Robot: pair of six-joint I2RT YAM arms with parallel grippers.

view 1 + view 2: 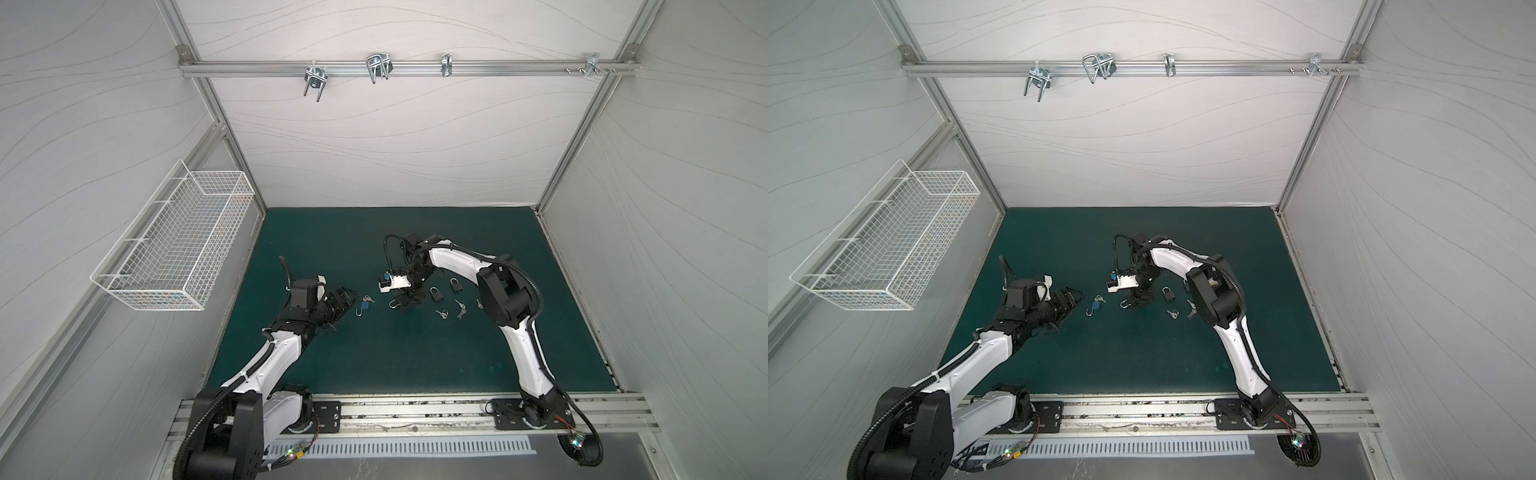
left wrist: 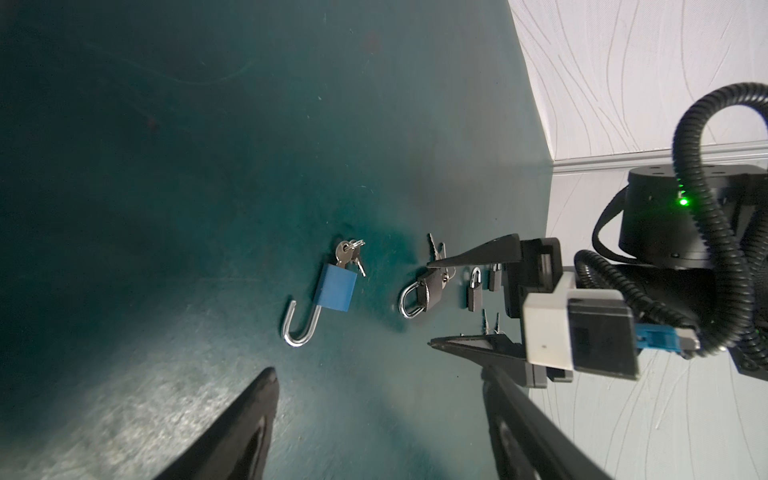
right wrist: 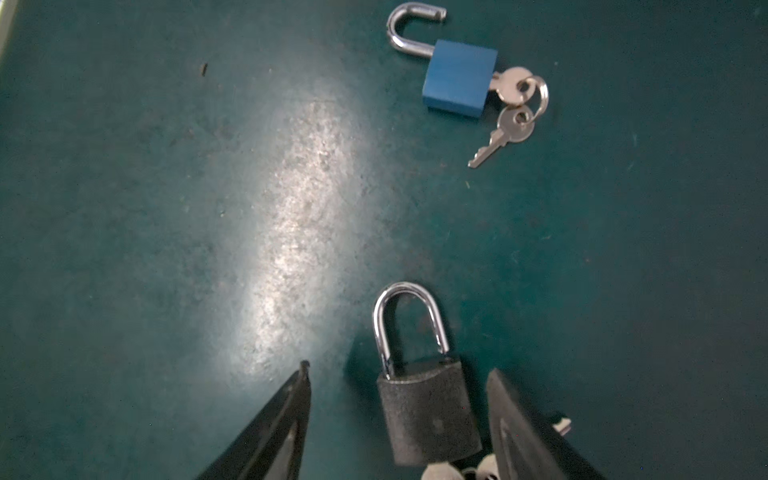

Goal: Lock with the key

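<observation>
Black padlock [image 3: 428, 411] flat on the green mat [image 3: 124, 208], inside the right gripper [image 3: 400, 368], jaws parted, gripping nothing (keys [image 3: 440, 471] at the wrist end). Long axis along the fingers [image 3: 282, 415], shackle outward. Left gripper [image 2: 377, 370] also spread, empty, nearer the blue padlock [image 2: 336, 289].

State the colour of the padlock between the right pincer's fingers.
Black metal padlock; clearest in right wrist view.

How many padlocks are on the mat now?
4: blue padlock by the left gripper; black padlock between the right gripper's open fingers; two more black padlocks right of it. The right arm may hide others.
</observation>
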